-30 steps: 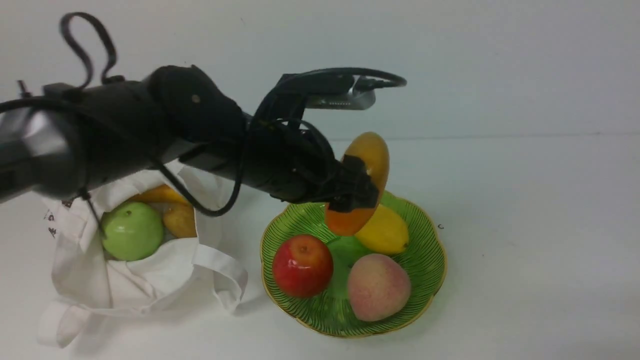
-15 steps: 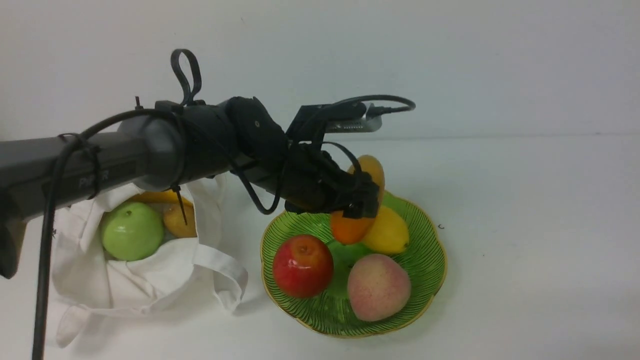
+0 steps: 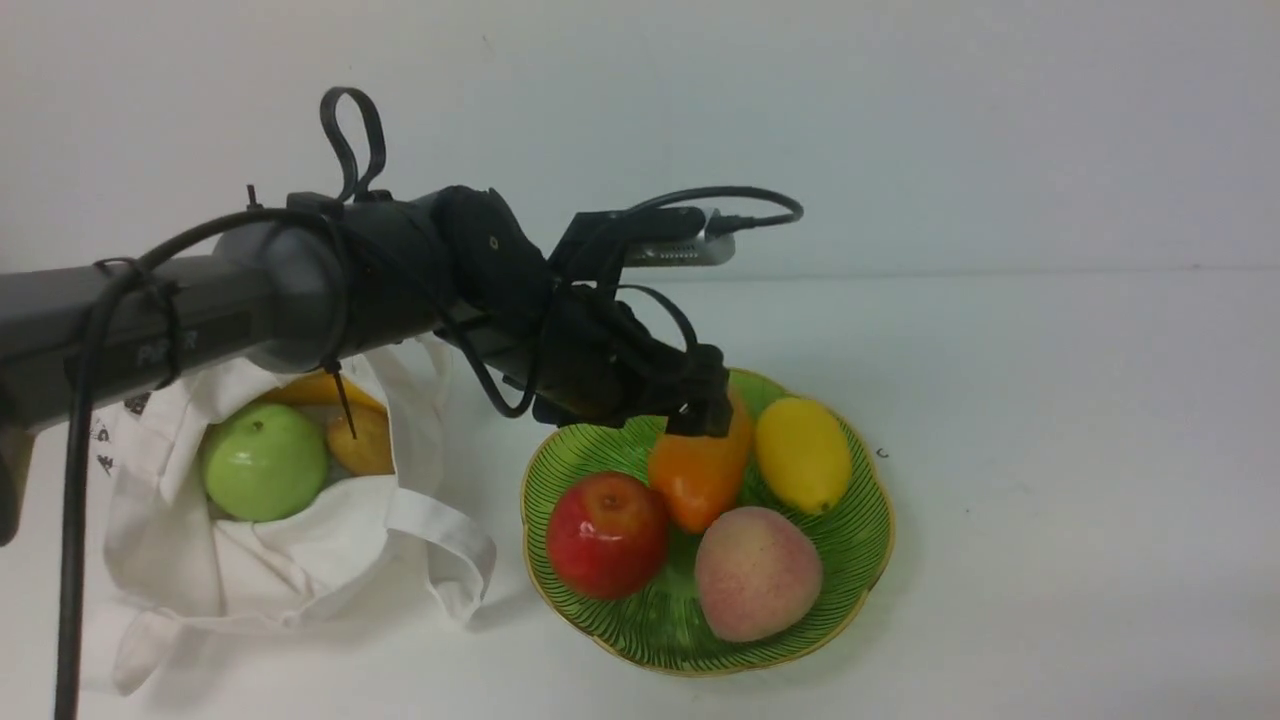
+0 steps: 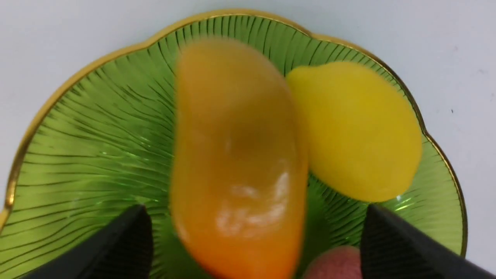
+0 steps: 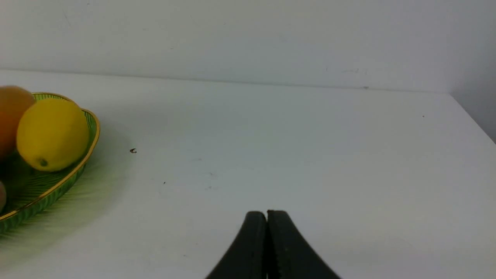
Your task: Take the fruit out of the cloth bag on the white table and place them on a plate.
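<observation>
Mango (image 3: 700, 480): lying in plate (image 3: 600, 445), beside lemon (image 3: 803, 455). Glossy, firm-looking, probably slippery and light; grasp across narrow middle. Left end effector (image 3: 700, 408): spread wide just above it, not touching. Right end effector (image 5: 266, 232): closed, empty. Green apple (image 3: 262, 475): in cloth bag (image 3: 300, 570).

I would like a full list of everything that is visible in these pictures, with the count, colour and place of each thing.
table: 1, white, under everything.
bag: 1, off-white, on the table's left, open.
green apple: 1, green, in the bag.
curved fruit: 1, yellow-orange, in the bag, behind the green apple.
small fruit: 1, brownish-yellow, in the bag, right of the green apple.
plate: 1, green with gold rim, right of the bag.
mango: 1, orange, in the plate's middle.
lemon: 1, yellow, in the plate, far right.
red apple: 1, red, in the plate, left.
peach: 1, pink, in the plate, near side.
left gripper: 1, black, open, above the mango.
right gripper: 1, black, shut, over the table right of the plate.
</observation>
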Available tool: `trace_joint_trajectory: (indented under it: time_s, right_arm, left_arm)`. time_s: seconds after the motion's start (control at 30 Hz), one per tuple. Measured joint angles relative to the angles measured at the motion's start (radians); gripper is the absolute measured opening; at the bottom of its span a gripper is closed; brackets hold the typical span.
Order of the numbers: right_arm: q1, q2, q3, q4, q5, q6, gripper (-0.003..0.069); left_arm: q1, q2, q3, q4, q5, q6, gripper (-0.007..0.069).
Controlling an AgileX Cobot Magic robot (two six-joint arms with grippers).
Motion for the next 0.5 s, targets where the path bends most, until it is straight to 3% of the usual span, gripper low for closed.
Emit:
trace_joint_trajectory:
  time_s: [0.13, 0.17, 0.2, 0.27, 0.3, 0.33, 0.37, 0.4, 0.5]
  right_arm:
    - [0.000, 0.000, 0.000, 0.000, 0.000, 0.000, -0.0014]
    - [0.000, 0.000, 0.000, 0.000, 0.000, 0.000, -0.0014]
    - [0.000, 0.000, 0.000, 0.000, 0.000, 0.000, -0.0014]
    - [0.000, 0.000, 0.000, 0.000, 0.000, 0.000, -0.0014]
    - [0.000, 0.000, 0.000, 0.000, 0.000, 0.000, -0.0014]
    - [0.000, 0.000, 0.000, 0.000, 0.000, 0.000, -0.0014]
    - [0.000, 0.000, 0.000, 0.000, 0.000, 0.000, -0.0014]
    - [0.000, 0.000, 0.000, 0.000, 0.000, 0.000, -0.0014]
    - [0.000, 0.000, 0.000, 0.000, 0.000, 0.000, -0.0014]
  left_arm:
    - [0.012, -0.031, -0.001, 0.007, 0.048, -0.002, 0.0634]
    - [0.022, -0.067, -0.001, 0.018, 0.089, -0.002, 0.0562]
    - [0.024, -0.073, -0.001, 0.020, 0.089, -0.002, 0.0550]
    - [0.042, -0.147, -0.001, 0.053, 0.161, -0.002, 0.0360]
    - [0.054, -0.201, -0.001, 0.085, 0.203, -0.002, 0.0195]
    - [0.056, -0.209, -0.001, 0.090, 0.203, -0.002, 0.0195]
    - [0.066, -0.270, -0.001, 0.130, 0.246, -0.003, 0.0091]
    - [0.074, -0.316, -0.001, 0.156, 0.268, -0.004, 0.0050]
    - [0.089, -0.466, 0.002, 0.223, 0.308, -0.031, 0.0001]
